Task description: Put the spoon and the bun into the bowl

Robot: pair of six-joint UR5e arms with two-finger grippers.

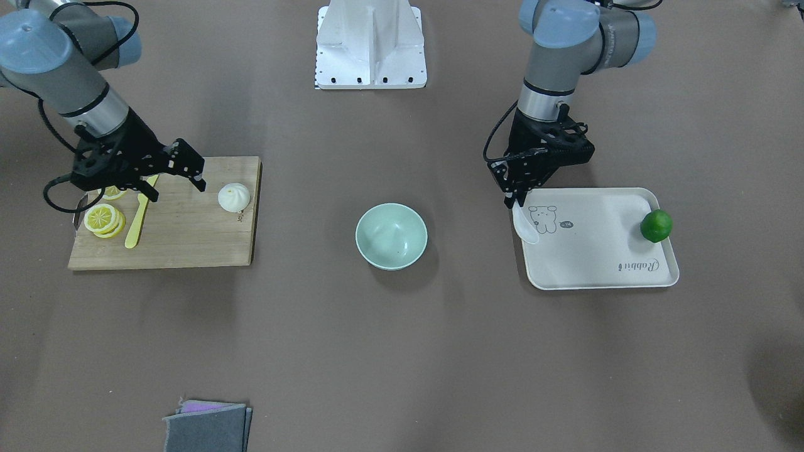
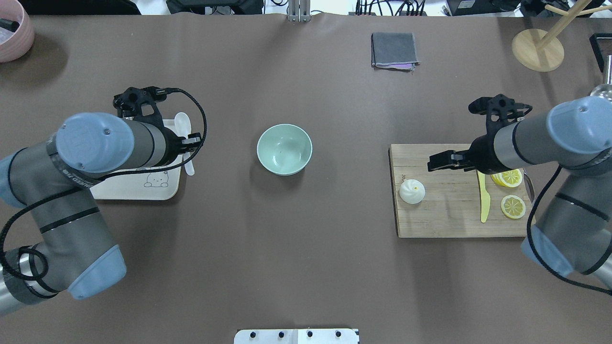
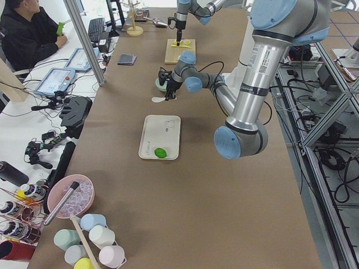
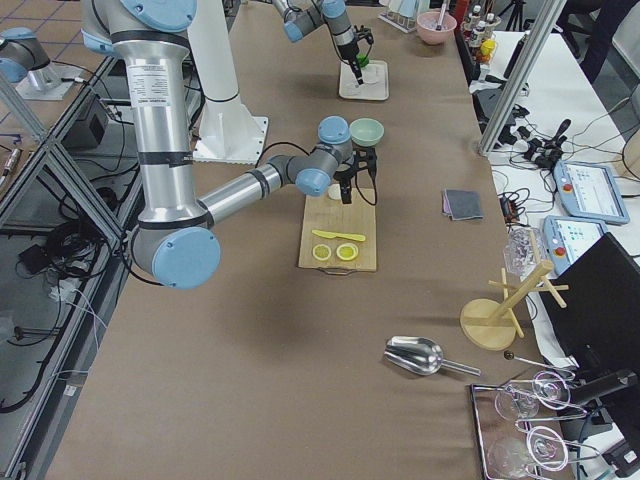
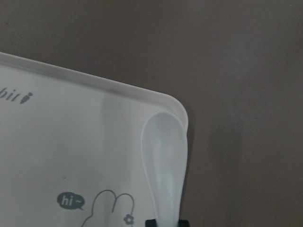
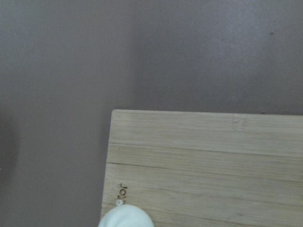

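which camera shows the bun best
The overhead view: the bun sits unobstructed on the cutting board, its top visible. The front-facing view shows it clearly too; the right wrist view catches only its edge; the side views show it tiny or blocked.

We see the table (image 1: 402, 351) covered in a matt brown sheet, smooth and paper-like, and the bowl (image 1: 391, 236) with a glossy, smooth pale-green inside that could be glazed ceramic or plastic. The spoon (image 5: 165, 165) looks like glossy white ceramic or hard plastic, the tray (image 1: 603, 251) a matt cream plastic with printed marks, and the lime (image 1: 656, 226) has a faintly shiny peel. The board (image 1: 188, 238) is bare wood in strips with visible grain, the bun (image 1: 233, 197) matt white and soft-looking, the knife (image 1: 137, 223) smooth yellow plastic, and the folded cloth (image 1: 207, 430) a dull grey fabric.
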